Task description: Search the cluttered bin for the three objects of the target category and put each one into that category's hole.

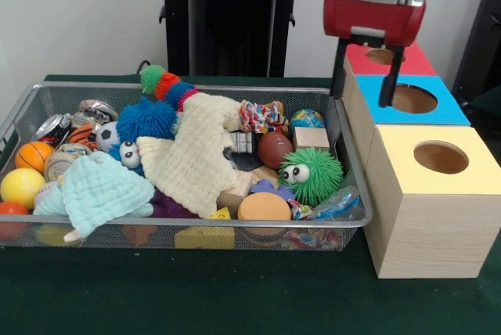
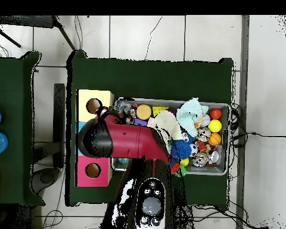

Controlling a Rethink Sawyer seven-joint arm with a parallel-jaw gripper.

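The wire mesh bin is packed with toys and cloths; it also shows in the overhead view. One clear wrinkly bottle with a blue label lies in the bin's near right corner. I see no other bottles. The red-topped box's hole is at the far right, behind the blue-topped one; from overhead the hole is unobstructed. My gripper hangs open and empty above the boxes, between the red and blue tops, right of the bin. From overhead, the arm hides it.
A blue-topped box and a yellow-topped box stand in a row beside the bin. In the bin lie a cream cloth, a mint cloth, a green fuzzy ball, balls and metal cans.
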